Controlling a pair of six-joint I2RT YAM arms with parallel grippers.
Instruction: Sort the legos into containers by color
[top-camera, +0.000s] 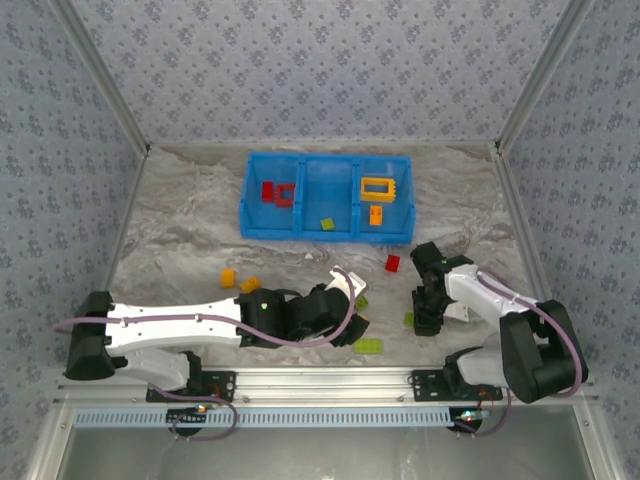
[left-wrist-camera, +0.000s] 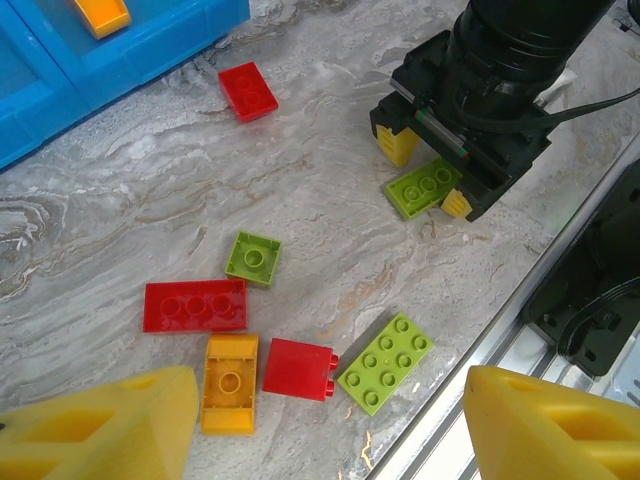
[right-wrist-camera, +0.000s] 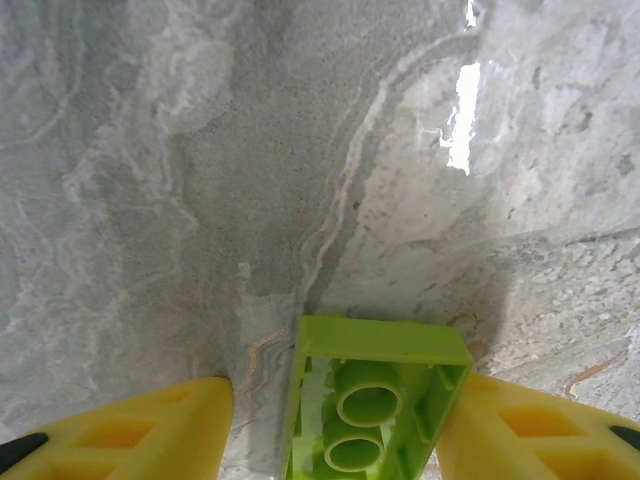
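A grey-veined marble tabletop (top-camera: 180, 230) lies between patterned walls (top-camera: 300, 70), and my bright blue plastic three-compartment tray (top-camera: 325, 233) sits at its far middle. The tray's left compartment holds a small red brick (top-camera: 268, 190) touching a red hollow frame (top-camera: 288, 196). The middle compartment holds one lime green brick (top-camera: 327, 224). The right one holds an orange-yellow hollow frame (top-camera: 377, 186) with an orange-yellow brick (top-camera: 376, 214) nearer me.

My left gripper (left-wrist-camera: 330, 400) hangs spread wide with nothing between its yellow fingers (left-wrist-camera: 100, 425). It is above a loose cluster beside the aluminium front rail (left-wrist-camera: 470, 350). In that cluster are a flat red eight-stud brick (left-wrist-camera: 195, 305), a small green square brick (left-wrist-camera: 253, 257), an orange single-stud brick (left-wrist-camera: 230, 382), a red block (left-wrist-camera: 298, 368) and a long lime eight-stud brick (left-wrist-camera: 385, 362). Another red piece (left-wrist-camera: 248, 90) lies apart, closer to the tray.

My right gripper (right-wrist-camera: 335, 395) is down at the table, straddling a lime green eight-stud brick (right-wrist-camera: 375, 400) that sits tilted, its hollow underside facing my wrist camera. One finger touches the brick. A strip of marble shows between the brick and the other finger, so the brick is not clamped. Two orange bricks (top-camera: 238, 281) lie loose on the left of the table.
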